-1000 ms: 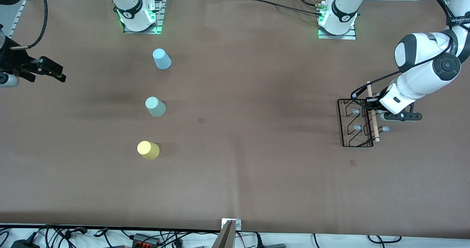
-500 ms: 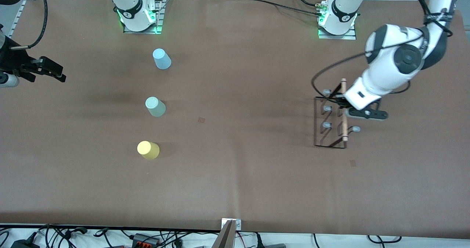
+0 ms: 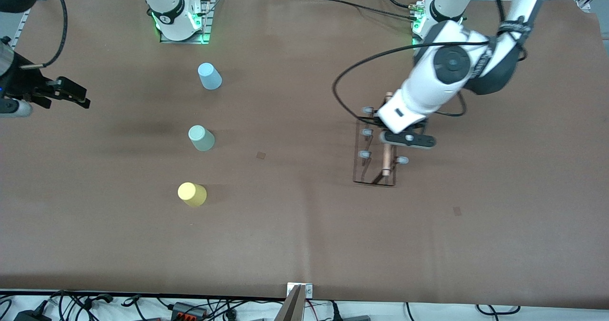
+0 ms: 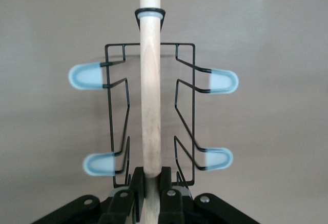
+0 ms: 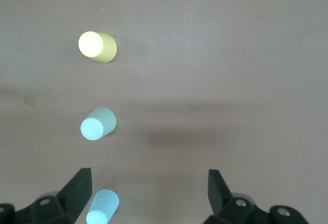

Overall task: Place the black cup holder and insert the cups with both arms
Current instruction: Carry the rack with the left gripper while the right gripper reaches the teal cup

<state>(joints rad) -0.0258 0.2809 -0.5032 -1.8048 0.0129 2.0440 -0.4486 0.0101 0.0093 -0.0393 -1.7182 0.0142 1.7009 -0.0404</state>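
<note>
The black cup holder [image 3: 375, 155] hangs from my left gripper [image 3: 386, 141], low over the table toward the left arm's end. In the left wrist view the jaws of the left gripper [image 4: 150, 175] are shut on the wooden rod handle [image 4: 150, 80], and pale blue prong tips [image 4: 87, 76] stick out on both sides. Three cups stand in a row toward the right arm's end: light blue [image 3: 209, 76], mint-green [image 3: 201, 138] and yellow [image 3: 192, 194] nearest the front camera. My right gripper [image 3: 76, 96] waits open and empty at the right arm's end of the table. The right wrist view shows the right gripper [image 5: 148, 180] off to the side of the yellow [image 5: 97, 46], mint-green [image 5: 98, 123] and light blue [image 5: 102, 206] cups.
A black cable loop [image 3: 338, 90] hangs from the left arm beside the rack. Both arm bases [image 3: 178, 21] stand along the table's back edge. A small dark mark [image 3: 260, 155] lies mid-table, another [image 3: 457, 210] toward the left arm's end. A metal bracket [image 3: 299, 292] sits at the front edge.
The left arm has carried the cup holder from the left arm's end toward the table's middle, its gripper still shut on the handle. The right gripper has barely shifted. The cups have not moved.
</note>
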